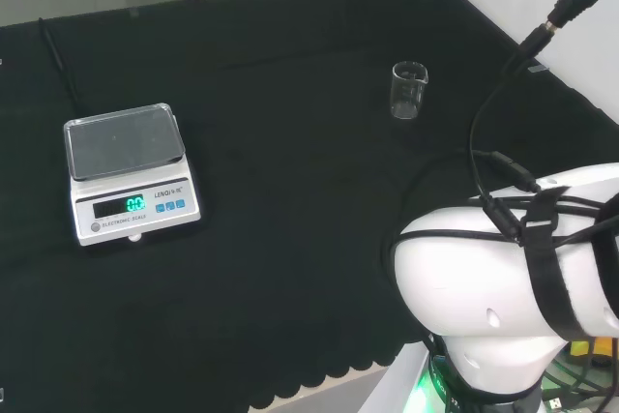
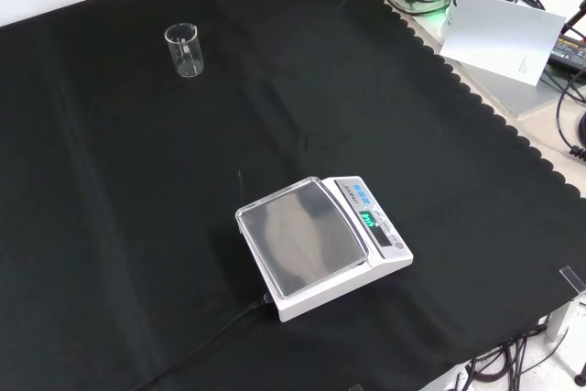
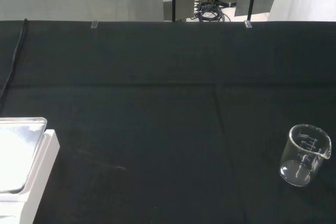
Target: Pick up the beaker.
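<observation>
A small clear glass beaker [image 1: 408, 90] stands upright and empty on the black cloth, right of centre in the head view. In the front view the beaker [image 2: 185, 49] is at the upper left. The wrist view shows the beaker [image 3: 304, 155] close by, its spout and printed scale visible, with nothing touching it.
A white digital scale [image 1: 126, 173] with a steel pan sits at the left in the head view, and the scale [image 2: 320, 244] is near the centre in the front view, its black cable running off the cloth's near edge. The arm's white link [image 1: 513, 278] bulks at the lower right.
</observation>
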Action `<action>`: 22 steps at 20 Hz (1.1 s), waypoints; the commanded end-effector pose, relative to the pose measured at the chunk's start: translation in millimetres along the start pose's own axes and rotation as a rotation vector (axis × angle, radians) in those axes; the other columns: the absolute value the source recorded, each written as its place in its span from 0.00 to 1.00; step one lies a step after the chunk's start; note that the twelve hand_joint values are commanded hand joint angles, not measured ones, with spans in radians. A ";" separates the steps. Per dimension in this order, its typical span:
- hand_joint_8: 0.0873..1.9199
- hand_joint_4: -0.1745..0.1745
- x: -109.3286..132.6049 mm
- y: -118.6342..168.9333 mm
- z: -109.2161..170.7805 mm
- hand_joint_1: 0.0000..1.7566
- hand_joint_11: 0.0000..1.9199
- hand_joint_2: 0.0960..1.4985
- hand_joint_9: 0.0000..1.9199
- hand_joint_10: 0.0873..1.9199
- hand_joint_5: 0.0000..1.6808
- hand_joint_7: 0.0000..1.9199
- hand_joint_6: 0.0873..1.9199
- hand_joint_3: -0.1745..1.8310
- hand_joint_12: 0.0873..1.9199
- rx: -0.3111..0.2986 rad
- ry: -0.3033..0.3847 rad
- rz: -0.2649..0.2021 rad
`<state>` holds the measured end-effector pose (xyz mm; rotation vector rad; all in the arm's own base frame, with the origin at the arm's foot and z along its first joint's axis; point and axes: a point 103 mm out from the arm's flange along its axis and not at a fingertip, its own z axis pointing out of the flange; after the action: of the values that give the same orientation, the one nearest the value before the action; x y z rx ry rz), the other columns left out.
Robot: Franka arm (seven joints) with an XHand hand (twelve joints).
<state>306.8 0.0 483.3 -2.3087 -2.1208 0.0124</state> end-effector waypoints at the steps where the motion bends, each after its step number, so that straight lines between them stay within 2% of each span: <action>1: 0.31 0.55 -2.7 1.5 1.5 0.24 0.00 0.34 0.06 0.38 0.04 0.04 0.00 0.32 0.64 -0.008 -0.002 0.005; 4: 0.31 0.55 -6.6 6.6 6.1 0.24 0.00 0.38 0.04 0.40 0.04 0.04 0.00 0.25 0.65 -0.005 0.005 0.013; 5: 0.31 0.55 -21.7 1.2 5.7 0.24 0.00 0.39 0.04 0.41 0.04 0.04 0.00 0.25 0.65 -0.013 0.008 0.015; 9: 0.31 0.55 -36.4 11.9 17.2 0.25 0.00 0.39 0.04 0.41 0.04 0.04 0.00 0.24 0.66 0.011 0.003 0.024; 17: 0.31 0.55 -58.1 86.1 84.0 0.25 0.00 0.40 0.04 0.41 0.04 0.04 0.00 0.24 0.66 0.022 0.022 0.062; 22: 0.31 0.55 -84.9 133.6 131.6 0.26 0.00 0.41 0.04 0.41 0.04 0.03 0.00 0.22 0.65 0.052 0.050 0.092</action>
<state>361.6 -48.4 427.7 -2.3323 -2.0461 0.0149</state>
